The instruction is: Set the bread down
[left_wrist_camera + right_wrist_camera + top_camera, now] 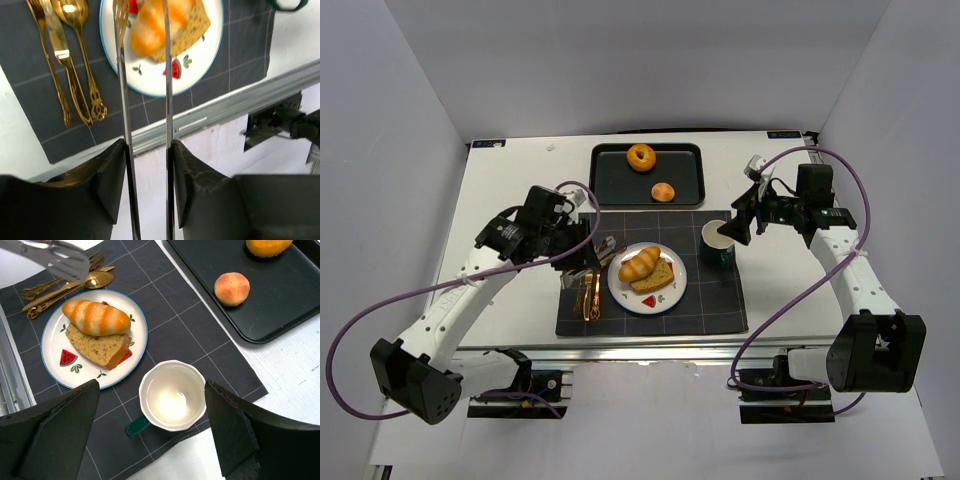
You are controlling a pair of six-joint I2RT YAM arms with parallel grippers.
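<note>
left pincer (pixel 147 155) around tongs (pixel 124 100), two breads (pixel 96 317) on plate (pixel 54 335)

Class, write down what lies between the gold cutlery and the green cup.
The watermelon-patterned plate, carrying the striped roll on a bread slice, sits between the gold cutlery and the cup; the top view shows it best.

white round plate (pixel 52 337), blue-rimmed, red watermelon and green leaf motifs; orange-and-cream striped bread roll (pixel 96 317); brown speckled cake slice (pixel 97 347); dark grey cloth placemat (pixel 190 340), pale grid lines; gold metal cutlery (pixel 70 65); green mug (pixel 172 395), white inside; black rectangular tray (pixel 280 305).
</note>
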